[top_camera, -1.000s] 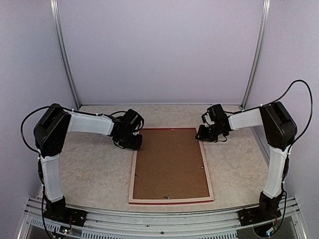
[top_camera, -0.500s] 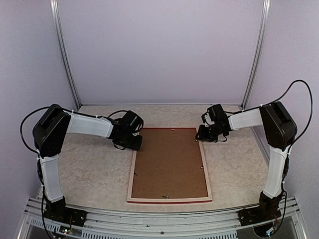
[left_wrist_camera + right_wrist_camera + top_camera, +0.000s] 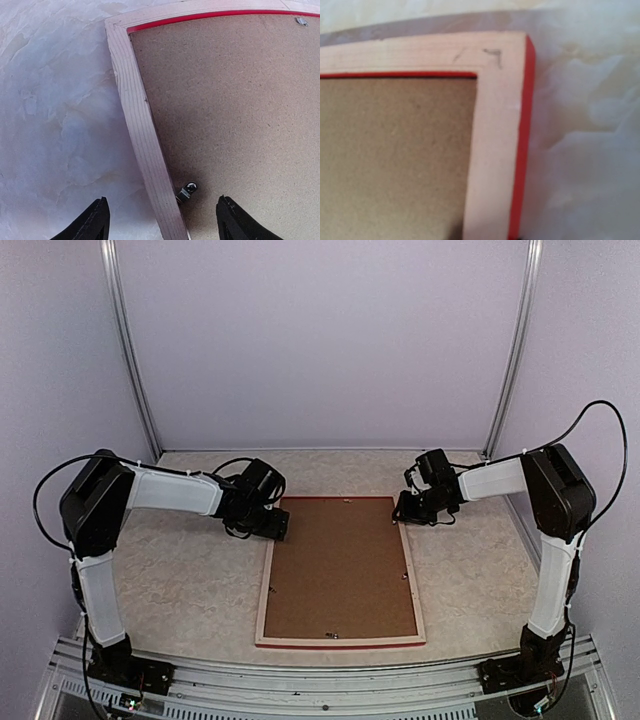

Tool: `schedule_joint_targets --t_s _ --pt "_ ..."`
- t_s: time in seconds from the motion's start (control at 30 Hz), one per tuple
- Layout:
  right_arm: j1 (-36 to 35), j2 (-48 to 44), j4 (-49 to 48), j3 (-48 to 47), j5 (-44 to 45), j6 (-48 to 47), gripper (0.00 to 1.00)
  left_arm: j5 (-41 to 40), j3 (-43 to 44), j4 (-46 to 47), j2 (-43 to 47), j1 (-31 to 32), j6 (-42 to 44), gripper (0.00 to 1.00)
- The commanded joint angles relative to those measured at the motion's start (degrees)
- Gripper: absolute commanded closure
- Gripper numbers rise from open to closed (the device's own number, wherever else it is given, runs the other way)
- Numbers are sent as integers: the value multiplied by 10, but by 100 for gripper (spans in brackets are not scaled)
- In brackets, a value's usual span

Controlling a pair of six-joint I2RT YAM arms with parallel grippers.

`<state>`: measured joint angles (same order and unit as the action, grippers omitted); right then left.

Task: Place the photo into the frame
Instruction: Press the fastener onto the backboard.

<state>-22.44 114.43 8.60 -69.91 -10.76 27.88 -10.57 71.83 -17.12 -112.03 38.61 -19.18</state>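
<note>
The frame lies face down on the table, pale wood back up, red outer edge showing. A brown backing board fills it. The photo is out of view. My left gripper hovers at the frame's far left corner; in the left wrist view it stands open, its fingers astride the left rail without touching, beside a small metal clip. My right gripper is at the far right corner. Only dark slivers of its fingers flank the right rail at the picture's bottom edge, and it is still partly open around that rail.
Marbled tabletop surrounds the frame. Purple walls with metal uprights close the back and sides. A metal rail carrying both arm bases runs along the near edge. More clips sit on the backing board.
The left gripper's jaws have opened wide off the frame's left rail. The frame's near end settled slightly toward the left. The right arm has not moved.
</note>
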Motion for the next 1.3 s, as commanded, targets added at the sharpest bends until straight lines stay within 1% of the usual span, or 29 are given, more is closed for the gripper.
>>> schedule_joint_targets --t_s 0.0,0.13,0.3,0.4,0.53,0.73,0.93,1.1,1.27 --pt "-2 11 31 6 -13 -11 71 -8 1 -3 6 -3 4 30" --pt "-2 9 34 2 -14 -13 69 -11 2 -8 3 -3 5 31" --pt "-2 0 47 -6 -11 -19 57 14 -9 1 22 -4 -5 26" --pt "-2 -10 54 -10 -8 -20 48 27 -19 6 37 -7 -13 24" --pt "-2 -22 63 -10 -4 -22 44 33 -37 12 54 -9 -24 22" --pt "-2 -32 67 -5 1 -19 42 35 -50 10 69 -11 -35 21" --pt "-2 -30 67 -7 1 -16 49 33 -55 9 67 -12 -38 21" --pt "-2 -29 68 -19 18 -3 50 36 -58 10 67 -11 -39 21" --pt "4 -25 64 -33 6 9 49 38 -60 10 66 -11 -40 21"
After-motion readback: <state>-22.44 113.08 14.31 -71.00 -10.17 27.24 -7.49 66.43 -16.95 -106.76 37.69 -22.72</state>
